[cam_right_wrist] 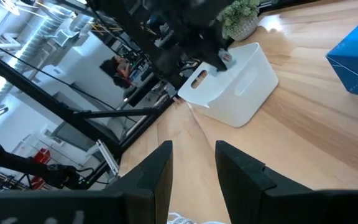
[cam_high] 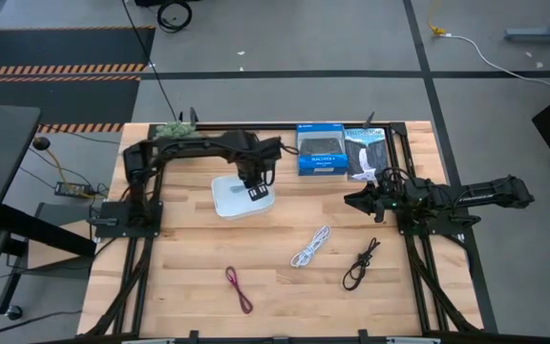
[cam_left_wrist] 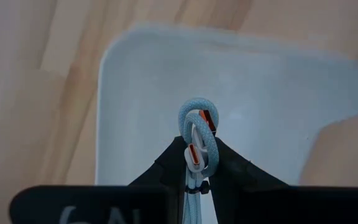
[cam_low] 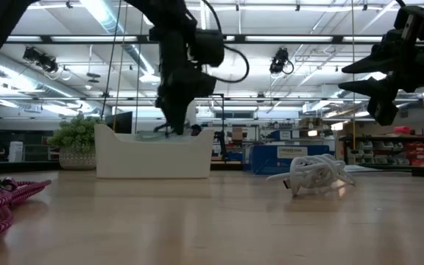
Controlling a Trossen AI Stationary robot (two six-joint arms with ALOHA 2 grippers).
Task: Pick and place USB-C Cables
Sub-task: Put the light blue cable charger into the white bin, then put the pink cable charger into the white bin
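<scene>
USB-C Cables are spread around the white tray [cam_high: 229, 203], which is taken as the landmark on the wooden table [cam_high: 179, 277]. The silver-grey cable [cam_left_wrist: 199, 140] is clamped between the fingers of the left gripper [cam_high: 256, 194], which is held directly above the tray's open top; in the left wrist view the looped bundle, with its orange-marked connectors, is seen hanging over the pale inside of the tray. Whether the cable touches the tray floor cannot be told.

The white cable [cam_high: 309, 247] is laid on the table toward the front edge from the tray and to its right. The black cable [cam_high: 360, 264] is found farther out in the same direction, beyond the white one. The maroon cable [cam_high: 239, 289] is placed well in front of the tray, near the table's front edge.

The right gripper [cam_high: 369, 202] is held in the air well to the right of the tray, with its fingers [cam_right_wrist: 159, 174] spread apart and nothing between them. Two retail boxes [cam_high: 321, 149] are set behind and to the right of the tray, at the table's back edge.
</scene>
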